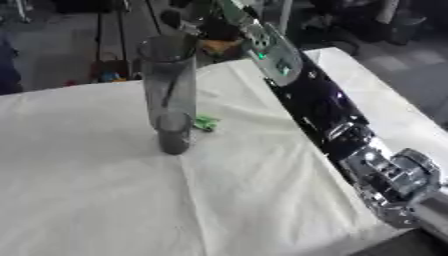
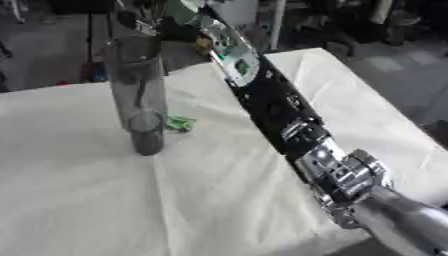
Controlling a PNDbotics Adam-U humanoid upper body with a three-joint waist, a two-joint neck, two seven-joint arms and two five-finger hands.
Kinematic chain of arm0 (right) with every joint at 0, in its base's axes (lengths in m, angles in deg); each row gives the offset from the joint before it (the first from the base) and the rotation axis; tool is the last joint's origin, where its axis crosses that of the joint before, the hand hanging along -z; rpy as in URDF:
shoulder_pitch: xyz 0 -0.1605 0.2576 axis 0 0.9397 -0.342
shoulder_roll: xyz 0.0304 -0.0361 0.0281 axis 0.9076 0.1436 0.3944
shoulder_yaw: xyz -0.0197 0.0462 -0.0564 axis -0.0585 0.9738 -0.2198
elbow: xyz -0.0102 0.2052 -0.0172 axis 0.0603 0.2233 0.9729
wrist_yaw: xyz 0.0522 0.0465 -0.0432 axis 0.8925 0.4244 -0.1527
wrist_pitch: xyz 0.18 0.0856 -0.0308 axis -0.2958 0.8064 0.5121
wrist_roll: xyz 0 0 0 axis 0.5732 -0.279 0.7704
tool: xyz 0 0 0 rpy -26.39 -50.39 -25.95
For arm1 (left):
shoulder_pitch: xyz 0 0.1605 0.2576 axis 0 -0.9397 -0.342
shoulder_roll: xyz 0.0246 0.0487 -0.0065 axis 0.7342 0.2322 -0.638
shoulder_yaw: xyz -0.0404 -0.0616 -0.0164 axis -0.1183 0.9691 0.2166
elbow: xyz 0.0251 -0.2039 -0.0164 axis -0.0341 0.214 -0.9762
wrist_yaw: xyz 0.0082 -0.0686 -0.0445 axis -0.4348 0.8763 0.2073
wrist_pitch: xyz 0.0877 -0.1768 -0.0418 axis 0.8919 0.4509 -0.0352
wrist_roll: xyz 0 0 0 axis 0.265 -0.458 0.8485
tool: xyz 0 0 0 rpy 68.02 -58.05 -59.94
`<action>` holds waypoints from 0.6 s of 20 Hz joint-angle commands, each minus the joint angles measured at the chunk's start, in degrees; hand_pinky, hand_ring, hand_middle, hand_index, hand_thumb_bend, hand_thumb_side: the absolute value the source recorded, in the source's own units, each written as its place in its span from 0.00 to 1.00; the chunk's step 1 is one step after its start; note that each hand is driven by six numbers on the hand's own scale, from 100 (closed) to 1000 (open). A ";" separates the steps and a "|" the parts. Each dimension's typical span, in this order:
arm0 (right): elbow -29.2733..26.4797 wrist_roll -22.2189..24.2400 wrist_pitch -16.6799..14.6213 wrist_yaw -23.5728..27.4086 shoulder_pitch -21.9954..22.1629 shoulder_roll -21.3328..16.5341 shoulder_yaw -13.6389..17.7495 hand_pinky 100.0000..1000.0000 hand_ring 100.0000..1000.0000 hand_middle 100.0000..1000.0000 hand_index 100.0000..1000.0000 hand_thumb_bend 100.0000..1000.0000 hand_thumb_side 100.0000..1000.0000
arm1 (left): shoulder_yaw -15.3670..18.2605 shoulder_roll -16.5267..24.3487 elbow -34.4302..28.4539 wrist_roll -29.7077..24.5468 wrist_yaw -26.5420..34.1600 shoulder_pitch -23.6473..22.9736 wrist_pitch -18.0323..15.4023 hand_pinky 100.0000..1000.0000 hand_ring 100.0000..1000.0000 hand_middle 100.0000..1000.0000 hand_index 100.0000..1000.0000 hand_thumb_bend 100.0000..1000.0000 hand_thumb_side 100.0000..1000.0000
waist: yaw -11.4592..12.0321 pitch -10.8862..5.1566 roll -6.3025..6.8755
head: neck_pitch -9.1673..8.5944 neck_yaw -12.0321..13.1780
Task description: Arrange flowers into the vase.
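Above vase (image 1: 171,95) rim: right hand (image 2: 144,15), fingers unclear | green bit (image 1: 206,123) beside base

Vase (image 1: 171,90): clear smoky glass, glossy. Tablecloth (image 1: 96,190): matt white cloth, creased. Arm (image 2: 289,120): glossy black, silver metal.

The vase (image 1: 171,95) stands upright on the cloth-covered table (image 1: 96,190), left of centre. Just to its right, on the cloth, lies a small leafy bit (image 1: 206,122). The right arm (image 2: 289,125) crosses from lower right toward the upper middle (ending above the vase's mouth).
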 commanded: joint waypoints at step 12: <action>-1.28 0.22 0.07 0.43 0.12 -3.12 0.65 0.89 0.74 0.68 0.68 0.63 0.71 | 0.54 1.21 -0.58 0.14 0.13 0.40 -0.07 0.77 1.00 0.89 0.89 0.78 1.00 | -0.33 -0.67 0.12 | -0.47 0.27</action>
